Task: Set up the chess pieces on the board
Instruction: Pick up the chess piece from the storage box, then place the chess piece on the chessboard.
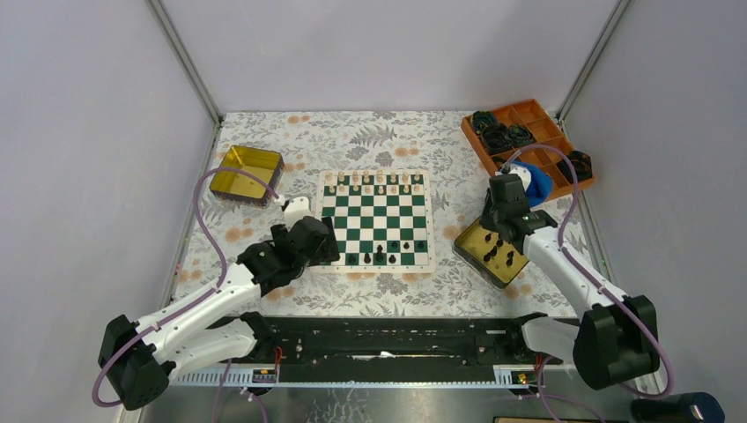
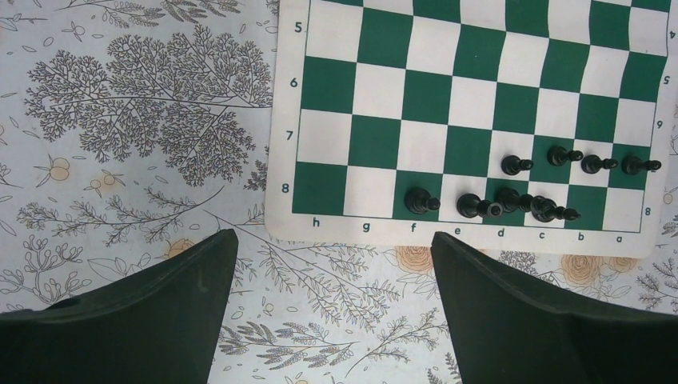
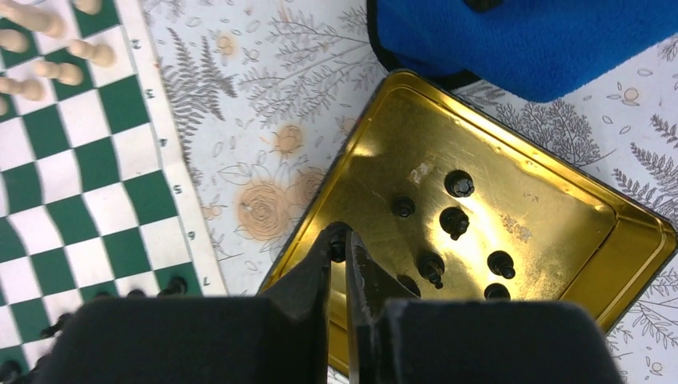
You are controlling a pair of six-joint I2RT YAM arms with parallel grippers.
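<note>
My right gripper [image 3: 340, 240] nipped on a small black piece [image 3: 337, 246] over the gold tin [image 3: 560, 216], my left gripper [image 2: 332, 240] wide beside the board [image 2: 384, 144]

Top view: board [image 1: 376, 216] at table centre, cream pieces [image 1: 374, 181] lined along its 12 o'clock edge, a few black pieces [image 1: 380, 256] along the 6 o'clock edge; my left gripper [image 1: 328, 245] at the board's 8 o'clock corner, my right gripper [image 1: 491, 240] raised over the gold tin [image 1: 467, 240] at the board's 4 o'clock. Left wrist view: my fingers [image 2: 160, 320] spread far apart, nothing between them, over the patterned cloth; board towards 1 o'clock with black pieces [image 2: 512, 200] clustered on its two nearest rows. Right wrist view: jaws narrow, tips pinching the small black piece at the tin's 9 o'clock wall; more black pieces [image 3: 454, 220] loose on the tin floor, blue cloth [image 3: 520, 40] at 1 o'clock, board [image 3: 80, 200] at 9 o'clock with cream pieces [image 3: 48, 48] at 11 o'clock
</note>
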